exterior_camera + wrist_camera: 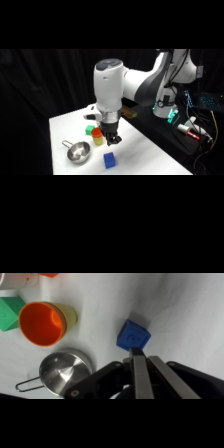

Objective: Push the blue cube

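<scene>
Blue cube (pixel 133 336) is sitting on the white table (pixel 190 314) beside the steel bowl (pixel 64 369), and the gripper (pixel 141 358), fingers together, is needing a low, straight shove against its near face.

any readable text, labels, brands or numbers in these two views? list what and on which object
None readable in either view.
The blue cube, orange cup, green block and steel pan show plain faces, no print.
The arm's white housing shows no legible marking.
Electronics beside the base show coloured lights only; any lettering there is too blurred to read.
</scene>
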